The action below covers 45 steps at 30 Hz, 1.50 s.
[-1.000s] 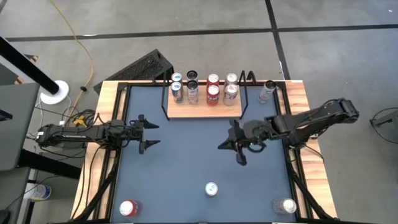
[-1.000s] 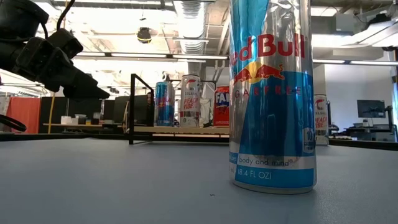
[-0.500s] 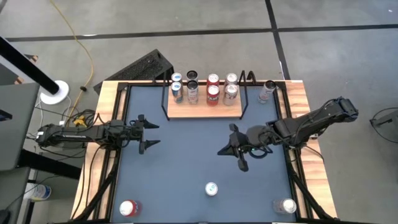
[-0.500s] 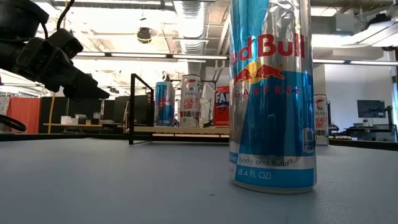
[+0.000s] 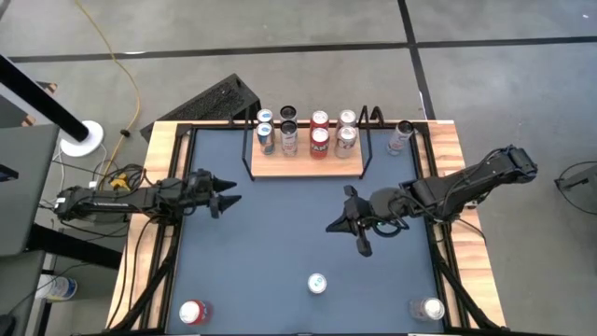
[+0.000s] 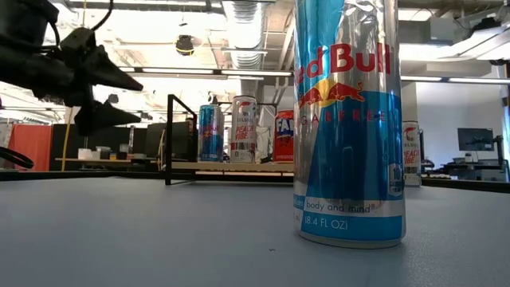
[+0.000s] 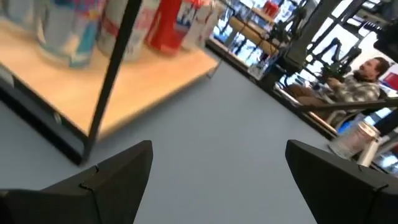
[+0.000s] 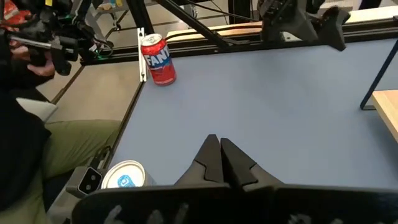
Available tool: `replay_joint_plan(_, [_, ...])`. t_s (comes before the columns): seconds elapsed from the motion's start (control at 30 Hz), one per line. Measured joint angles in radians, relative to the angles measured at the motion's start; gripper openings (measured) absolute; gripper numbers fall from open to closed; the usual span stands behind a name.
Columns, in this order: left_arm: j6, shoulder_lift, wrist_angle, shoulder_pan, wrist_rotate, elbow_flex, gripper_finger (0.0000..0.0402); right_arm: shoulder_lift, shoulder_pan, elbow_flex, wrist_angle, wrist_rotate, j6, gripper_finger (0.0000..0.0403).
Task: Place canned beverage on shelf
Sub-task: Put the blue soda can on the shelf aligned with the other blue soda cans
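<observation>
The shelf [image 5: 308, 166], a light-wood board with black wire sides, stands at the table's far middle with several cans on it. It also shows in the low view [image 6: 231, 166]. A blue Red Bull can [image 5: 317, 283] stands upright near the front, and fills the low view [image 6: 347, 119]. My left gripper [image 5: 229, 198] is open and empty, left of the shelf. My right gripper [image 5: 329, 227] is shut and empty, in front of the shelf's right end, its fingers [image 8: 219, 142] pointing toward the table's left.
A red Fanta can [image 5: 191, 312] stands at the front left and a silver can [image 5: 429, 308] at the front right. Another can [image 5: 401, 135] stands right of the shelf. A seated person [image 8: 37, 143] is beyond the table's near edge.
My left gripper has rolled about its own axis, so its open fingers now stand one above the other, and it stays left of the shelf. My right gripper has drifted a little toward the near edge, still shut.
</observation>
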Motion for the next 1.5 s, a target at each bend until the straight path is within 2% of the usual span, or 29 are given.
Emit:
replay_joint_plan(0.13, [-0.063, 0.0, -0.022, 0.0, 0.062, 0.0, 0.0357, 0.0, 0.0, 0.0, 0.0, 0.0, -0.012, 0.0])
replay_joint_plan(0.23, [-0.058, 0.0, 0.002, 0.0, 0.208, 0.027, 0.0357, 0.0, 0.0, 0.0, -0.001, 0.0, -0.019, 0.0])
replay_joint_plan(0.3, [-0.037, 0.009, -0.062, -0.01, 0.283, 0.089, 0.0357, 0.0, 0.0, 0.0, -0.001, 0.0, -0.037, 0.0])
replay_joint_plan(0.5, [0.088, 0.11, -0.284, -0.112, 0.305, 0.298, 0.0357, 0.0, 0.0, 0.0, 0.001, -0.001, -0.055, 0.0])
replay_joint_plan(0.6, [0.112, 0.168, -0.382, -0.198, 0.308, 0.396, 0.0357, 0.0, 0.0, 0.0, 0.001, -0.001, -0.057, 0.0])
replay_joint_plan(0.83, [0.129, 0.329, -0.374, -0.47, 0.161, 0.486, 0.0357, 0.0, -0.001, 0.0, -0.001, -0.002, -0.057, 0.0])
replay_joint_plan(1.2, [0.043, 0.566, -0.374, -0.891, -0.071, 0.636, 0.0357, 0.0, -0.003, 0.0, 0.038, 0.0, -0.054, 0.0])
replay_joint_plan(1.5, [-0.159, 0.787, -0.399, -1.201, -0.197, 0.761, 0.0357, 0.022, 0.006, 0.0, 0.131, 0.002, -0.048, 0.0])
